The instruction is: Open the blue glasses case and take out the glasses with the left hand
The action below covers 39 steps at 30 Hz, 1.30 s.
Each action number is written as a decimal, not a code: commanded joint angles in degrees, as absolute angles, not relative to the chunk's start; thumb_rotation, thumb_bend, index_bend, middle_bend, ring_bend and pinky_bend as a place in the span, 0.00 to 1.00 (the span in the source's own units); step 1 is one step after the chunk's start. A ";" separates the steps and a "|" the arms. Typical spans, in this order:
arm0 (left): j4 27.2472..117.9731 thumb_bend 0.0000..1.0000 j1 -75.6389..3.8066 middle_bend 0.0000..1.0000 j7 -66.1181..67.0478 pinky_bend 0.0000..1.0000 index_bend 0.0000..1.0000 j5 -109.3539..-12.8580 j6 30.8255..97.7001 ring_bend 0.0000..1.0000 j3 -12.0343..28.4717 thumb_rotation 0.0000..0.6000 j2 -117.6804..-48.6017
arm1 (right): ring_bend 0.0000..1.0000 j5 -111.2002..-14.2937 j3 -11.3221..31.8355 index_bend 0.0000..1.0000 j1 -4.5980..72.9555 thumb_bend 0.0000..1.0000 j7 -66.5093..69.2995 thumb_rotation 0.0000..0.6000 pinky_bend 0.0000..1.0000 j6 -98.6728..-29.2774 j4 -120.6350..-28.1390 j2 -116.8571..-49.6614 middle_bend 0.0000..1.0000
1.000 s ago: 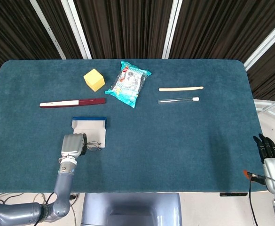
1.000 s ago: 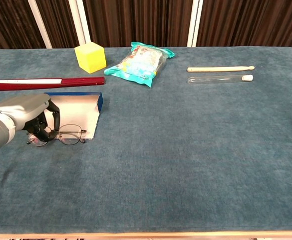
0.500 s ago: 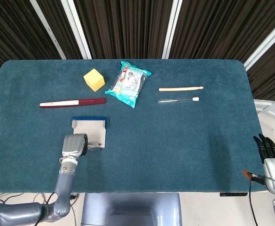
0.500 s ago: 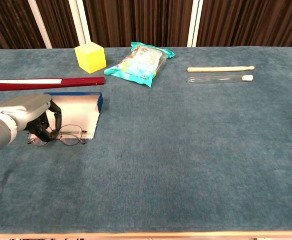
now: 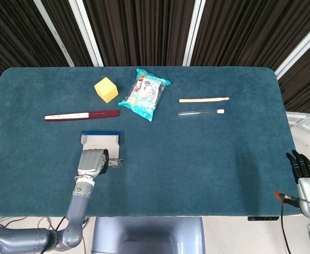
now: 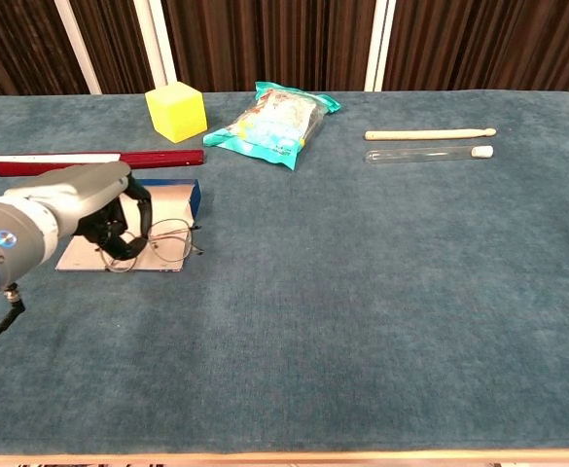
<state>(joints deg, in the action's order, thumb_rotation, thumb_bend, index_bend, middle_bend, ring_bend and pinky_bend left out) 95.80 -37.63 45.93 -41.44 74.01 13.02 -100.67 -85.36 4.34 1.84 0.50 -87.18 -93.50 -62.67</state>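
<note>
Chest view shows the left hand [image 6: 89,209] over the open blue glasses case [image 6: 172,199], its dark fingers [image 6: 121,236] curled around one end of the wire-framed glasses [image 6: 167,243]. The spectacles look lifted just clear of the pale lining, though whether the far lens rim touches the case edge cannot be told. The case lies at the near left of the worktop [image 6: 362,292], lid flat open, its blue wall on the far side.

From the head view the same left hand [image 5: 93,161] hides only the near left part of the case [image 5: 100,138], and the glasses [image 5: 116,162] stick out to its right. The right hand [image 5: 302,165] hangs off the near right edge of the worktop, well apart from everything, dark fingers straight and slightly spread, holding nothing.

The step in hand appears to be carrying the glasses out of the case. To do it well, the pinch should stay light but steady, since thin wire bends easily and a grip on one end lets the free lens droop. Raising the frame straight up before moving sideways would keep the hanging side from snagging on the case wall and dragging the case along. A bare patch to the right of the case looks the safest place to lay it. The red and white bar [image 6: 94,159], yellow cube [image 6: 176,111] and snack packet [image 6: 269,125] on the far side are best left alone.
</note>
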 commanded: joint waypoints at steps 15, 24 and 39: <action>92.20 0.51 -46.20 1.00 51.81 1.00 0.62 -38.42 73.66 1.00 17.80 1.00 -111.06 | 0.00 -85.02 4.45 0.00 1.90 0.19 0.74 1.00 0.18 -86.96 -93.46 -62.62 0.00; 87.60 0.34 -48.95 1.00 51.96 1.00 0.44 -36.84 72.94 0.98 19.59 1.00 -115.70 | 0.00 -84.94 4.42 0.00 1.94 0.18 1.08 1.00 0.18 -86.74 -93.48 -62.55 0.00; 98.15 0.23 -42.72 0.81 43.94 0.82 0.25 -47.55 76.50 0.72 14.12 1.00 -105.43 | 0.00 -84.98 4.45 0.00 1.77 0.18 0.49 1.00 0.18 -87.18 -93.23 -62.68 0.00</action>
